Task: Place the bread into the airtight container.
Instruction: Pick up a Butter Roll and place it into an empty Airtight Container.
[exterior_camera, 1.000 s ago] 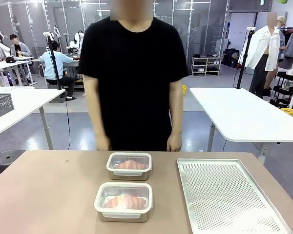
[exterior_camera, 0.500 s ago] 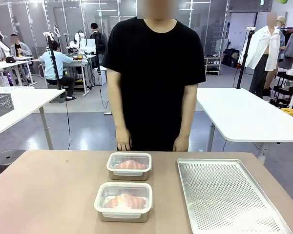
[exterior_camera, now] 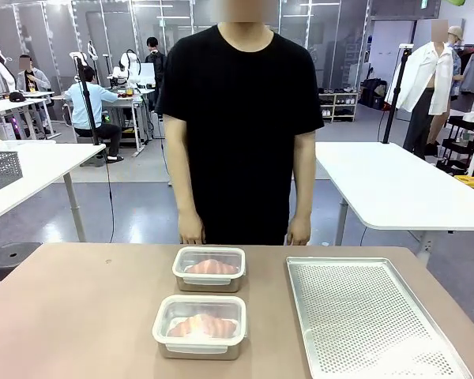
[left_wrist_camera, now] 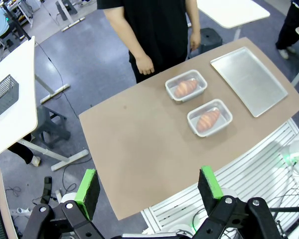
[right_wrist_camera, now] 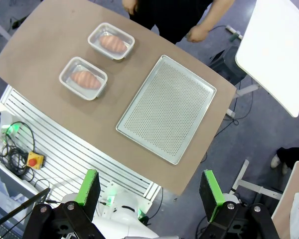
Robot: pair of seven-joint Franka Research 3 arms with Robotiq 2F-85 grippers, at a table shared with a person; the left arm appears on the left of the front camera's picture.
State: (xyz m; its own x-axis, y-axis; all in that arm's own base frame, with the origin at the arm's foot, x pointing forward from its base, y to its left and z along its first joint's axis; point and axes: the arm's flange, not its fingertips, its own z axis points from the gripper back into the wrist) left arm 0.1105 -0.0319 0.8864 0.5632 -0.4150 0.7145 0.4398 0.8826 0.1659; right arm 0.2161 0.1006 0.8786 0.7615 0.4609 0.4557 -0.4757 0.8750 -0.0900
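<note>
Brown and bare at its near edge, the tabletop point(exterior_camera: 79, 316) carried two clear lidded containers, one behind the other, beside a perforated metal tray point(exterior_camera: 371, 320). Each held a golden, ridged bread: the near container point(exterior_camera: 200, 326) with its bread point(exterior_camera: 201, 324), the far container point(exterior_camera: 209, 268) with its own bread point(exterior_camera: 212, 267). A person point(exterior_camera: 241, 126) in black stood at the far side, hands hanging at the edge. Left pincer point(left_wrist_camera: 147, 186) hung high above, spread wide, holding nothing; both containers lay far below and ahead of its pads. Right pincer point(right_wrist_camera: 149, 189) was equally wide and unladen, the tray well below it, the containers further off to one side.
</note>
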